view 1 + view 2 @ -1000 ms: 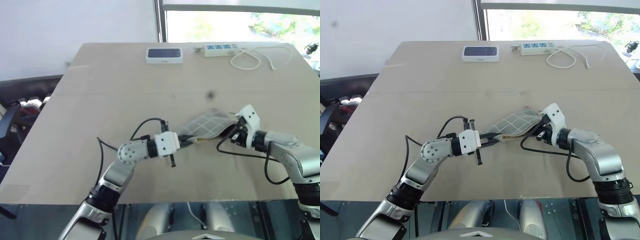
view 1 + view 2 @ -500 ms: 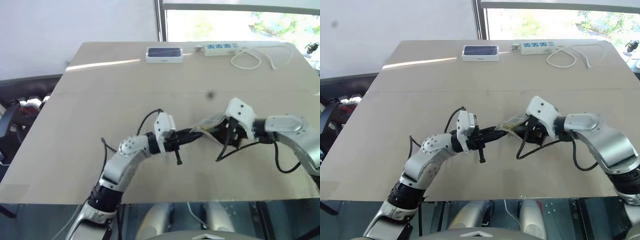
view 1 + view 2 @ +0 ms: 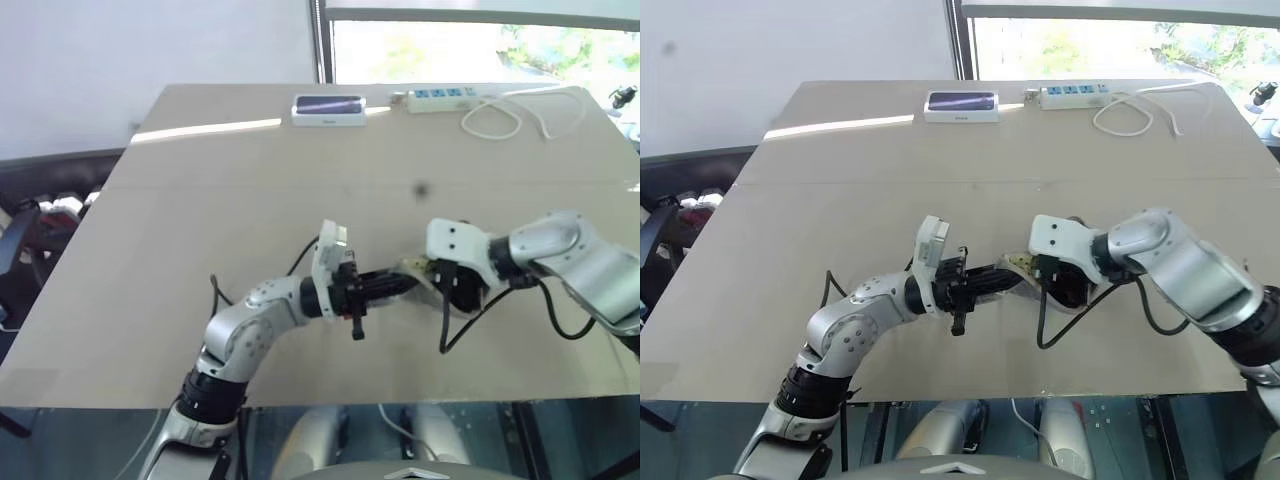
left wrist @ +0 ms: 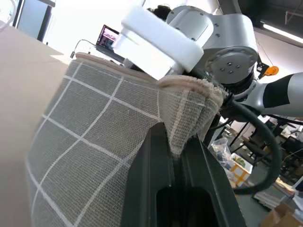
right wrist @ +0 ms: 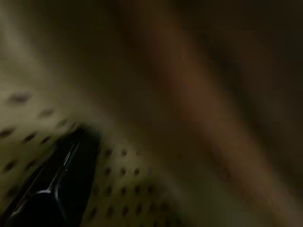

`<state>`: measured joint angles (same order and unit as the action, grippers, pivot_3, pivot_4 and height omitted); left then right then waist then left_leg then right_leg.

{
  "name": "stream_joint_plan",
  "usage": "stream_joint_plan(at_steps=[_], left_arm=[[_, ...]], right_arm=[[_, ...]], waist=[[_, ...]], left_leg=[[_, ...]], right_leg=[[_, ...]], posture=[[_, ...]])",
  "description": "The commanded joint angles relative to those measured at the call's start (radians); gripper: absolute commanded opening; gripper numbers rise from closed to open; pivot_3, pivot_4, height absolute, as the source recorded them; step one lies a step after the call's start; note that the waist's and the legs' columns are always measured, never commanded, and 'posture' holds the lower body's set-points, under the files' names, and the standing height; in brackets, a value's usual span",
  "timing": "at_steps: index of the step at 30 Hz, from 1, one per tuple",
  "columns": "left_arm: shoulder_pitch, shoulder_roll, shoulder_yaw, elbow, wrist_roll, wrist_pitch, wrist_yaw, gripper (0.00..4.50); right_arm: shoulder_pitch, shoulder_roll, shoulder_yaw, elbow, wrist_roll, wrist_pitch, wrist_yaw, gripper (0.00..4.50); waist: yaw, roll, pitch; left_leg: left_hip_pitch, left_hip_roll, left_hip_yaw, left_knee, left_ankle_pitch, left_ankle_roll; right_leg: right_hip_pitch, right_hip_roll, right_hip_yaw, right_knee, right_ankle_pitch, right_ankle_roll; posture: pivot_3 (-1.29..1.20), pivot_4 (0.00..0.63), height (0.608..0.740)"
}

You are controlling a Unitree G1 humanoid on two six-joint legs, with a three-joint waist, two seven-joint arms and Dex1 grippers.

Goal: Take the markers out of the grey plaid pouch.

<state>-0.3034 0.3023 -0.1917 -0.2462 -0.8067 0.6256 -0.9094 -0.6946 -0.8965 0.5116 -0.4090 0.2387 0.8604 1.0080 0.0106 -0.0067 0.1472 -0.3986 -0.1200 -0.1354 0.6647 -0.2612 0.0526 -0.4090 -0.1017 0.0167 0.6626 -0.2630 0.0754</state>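
The grey plaid pouch (image 3: 413,269) is bunched up and held a little above the table between my two hands. My left gripper (image 3: 398,283) is shut on the pouch's edge near its mouth; in the left wrist view its two fingers pinch the checked fabric (image 4: 94,142) next to the pale rim. My right gripper (image 3: 447,287) points down and left into the pouch's mouth, and the right wrist view shows the dim yellowish dotted lining (image 5: 132,170) up close. The markers are hidden.
At the table's far edge lie a white-framed dark device (image 3: 329,108) and a white power strip (image 3: 437,96) with its coiled cable (image 3: 500,118). The tan table (image 3: 200,200) ends just below my arms.
The pouch was held stretched out above the table; now it is bunched. My left wrist has rolled while keeping its grip. My right hand has swung left and turned down into the pouch's mouth.
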Motion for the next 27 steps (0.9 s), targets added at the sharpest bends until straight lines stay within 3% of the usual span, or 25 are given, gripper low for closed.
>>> stream_joint_plan(at_steps=[1, 2, 5, 7, 10, 13, 27], left_arm=[[-0.015, -0.032, 0.025, -0.024, -0.05, -0.007, -0.03, 0.0], [-0.015, -0.034, 0.025, -0.019, -0.045, -0.006, -0.035, 0.0], [-0.014, -0.031, 0.028, -0.014, -0.035, -0.008, -0.042, 0.0], [-0.011, -0.027, 0.034, -0.013, -0.034, -0.009, -0.044, 0.0], [-0.001, -0.022, 0.035, -0.011, -0.023, -0.017, -0.051, 0.0], [0.005, -0.016, 0.029, -0.008, 0.004, -0.032, -0.061, 0.0], [0.015, 0.055, -0.011, 0.051, 0.206, -0.203, -0.162, 0.0]], right_arm=[[0.018, 0.05, 0.071, 0.104, -0.08, -0.107, 0.015, 4.48], [0.023, 0.06, 0.078, 0.131, -0.098, -0.133, 0.021, 4.48], [0.035, 0.069, 0.072, 0.16, -0.124, -0.169, 0.04, 3.62], [0.043, 0.071, 0.05, 0.155, -0.125, -0.17, 0.05, 2.5], [0.058, 0.064, 0.024, 0.136, -0.125, -0.164, 0.061, 1.18], [0.075, 0.059, -0.009, 0.096, -0.116, -0.139, 0.066, 0.43], [0.057, 0.021, -0.191, -0.058, -0.029, 0.008, 0.053, 0.39]], waist=[[0.0, 0.0, 0.0], [0.0, 0.0, 0.0], [0.001, 0.0, 0.0], [0.001, 0.0, 0.0], [0.001, 0.0, 0.0], [0.002, 0.0, 0.0], [0.003, 0.0, 0.0]], left_leg=[[0.0, 0.0, 0.0, 0.0, 0.0, 0.0], [0.0, 0.0, 0.0, 0.0, 0.0, 0.0], [0.0, 0.0, 0.0, 0.001, 0.0, 0.0], [0.0, 0.0, 0.0, 0.001, 0.0, 0.0], [0.0, 0.0, 0.0, 0.001, 0.0, 0.0], [0.0, 0.0, -0.001, 0.001, 0.0, 0.0], [0.0, 0.0, -0.001, 0.001, 0.0, 0.0]], right_leg=[[0.0, 0.0, 0.0, 0.0, 0.0, 0.0], [0.0, 0.0, 0.0, 0.0, 0.0, 0.0], [0.0, 0.0, 0.0, 0.0, 0.0, 0.0], [0.0, 0.0, 0.0, 0.0, 0.0, 0.0], [0.0, 0.0, 0.0, 0.0, 0.0, 0.0], [0.0, 0.0, 0.0, 0.0, 0.0, 0.0], [0.0, 0.0, 0.0, -0.001, 0.0, 0.0]], posture=[[0.0, 0.15, 0.738], [0.0, 0.15, 0.738], [0.0, 0.15, 0.738], [0.0, 0.15, 0.738], [0.0, 0.15, 0.738], [0.0, 0.15, 0.738], [0.0, 0.15, 0.738]])
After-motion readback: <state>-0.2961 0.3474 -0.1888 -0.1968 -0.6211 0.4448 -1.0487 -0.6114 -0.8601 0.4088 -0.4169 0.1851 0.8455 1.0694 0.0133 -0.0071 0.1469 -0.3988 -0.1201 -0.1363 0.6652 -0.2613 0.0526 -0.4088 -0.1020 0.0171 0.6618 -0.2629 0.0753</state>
